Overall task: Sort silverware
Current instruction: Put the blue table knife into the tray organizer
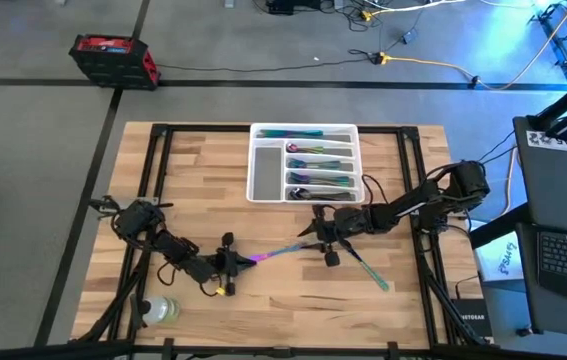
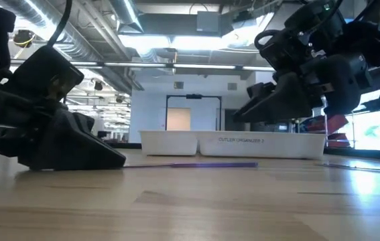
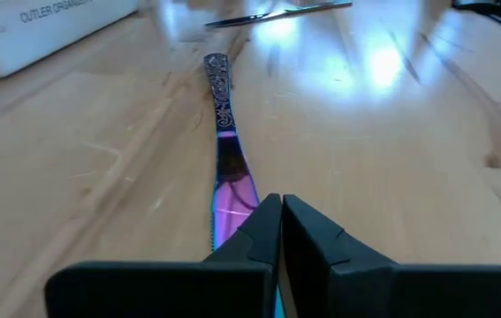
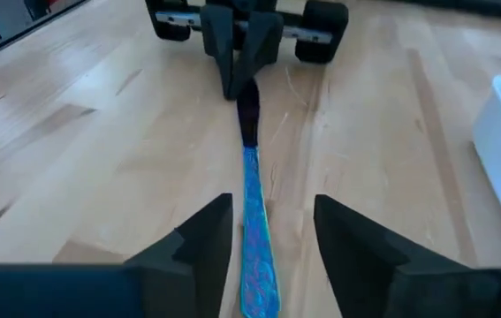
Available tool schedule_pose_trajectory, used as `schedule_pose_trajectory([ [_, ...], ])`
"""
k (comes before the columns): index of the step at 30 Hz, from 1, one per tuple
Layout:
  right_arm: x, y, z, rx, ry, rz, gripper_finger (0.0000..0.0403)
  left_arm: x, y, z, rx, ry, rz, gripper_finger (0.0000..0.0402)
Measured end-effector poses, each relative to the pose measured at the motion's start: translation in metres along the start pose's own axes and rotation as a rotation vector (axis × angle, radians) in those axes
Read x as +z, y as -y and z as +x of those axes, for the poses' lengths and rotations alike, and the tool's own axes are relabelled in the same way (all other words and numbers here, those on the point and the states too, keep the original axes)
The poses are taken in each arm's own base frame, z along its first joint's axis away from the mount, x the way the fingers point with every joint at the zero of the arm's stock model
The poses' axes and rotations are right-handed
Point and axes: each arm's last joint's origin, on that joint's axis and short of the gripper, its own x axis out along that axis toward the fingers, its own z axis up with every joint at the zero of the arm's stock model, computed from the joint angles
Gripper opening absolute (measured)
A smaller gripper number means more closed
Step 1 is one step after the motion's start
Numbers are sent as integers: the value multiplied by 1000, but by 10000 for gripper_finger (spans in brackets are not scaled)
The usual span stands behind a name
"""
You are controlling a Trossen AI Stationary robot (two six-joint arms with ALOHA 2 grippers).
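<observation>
Pinching one end of a slim iridescent utensil (image 1: 275,252) between my left fingers (image 3: 272,231), I hold them clamped tight on it at the lower middle of the high view. That piece lies flat on the wooden table (image 1: 203,170), running up and to the right from my left gripper (image 1: 243,260) toward my right gripper (image 1: 315,238). In the left wrist view its pink and purple stretch comes straight out from between my closed tips, and the patterned handle end points away toward the frame's top.

My right fingers (image 4: 199,240) stand apart, one on each side of the blue handle end, with table showing between each of them and the metal; they do not touch it. Across the table in that view, the left gripper sits at top centre with the dark end of the piece in its tips.

A second utensil (image 1: 368,270), teal-green, lies on the table just below and right of my right gripper, clear of both. The white compartmented tray (image 1: 265,172) sits at the upper centre of the high view with sorted silverware (image 1: 318,165) in its slots. A clear bottle (image 1: 160,311) lies at the lower left.
</observation>
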Motion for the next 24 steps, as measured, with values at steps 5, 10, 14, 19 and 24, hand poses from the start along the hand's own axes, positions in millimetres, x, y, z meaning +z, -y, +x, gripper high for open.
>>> schedule_pose_trajectory([
  [5, -7, -6, 10, -4, 27, -15, 176, 8, 2, -1, -48, 61, -27, 0],
  [10, -20, -14, 19, -40, 1, -34, 207, 16, 4, -2, -70, 133, -70, 0],
  [14, -28, -17, 25, -38, 8, -3, 229, 21, 4, -2, -59, 174, -67, 0],
  [19, -30, -16, 36, -50, 6, 21, 254, 22, 3, -2, -50, 181, -73, 0],
  [24, -35, -17, 56, -20, -4, 42, 268, 25, 4, -3, -50, 204, -68, 0],
])
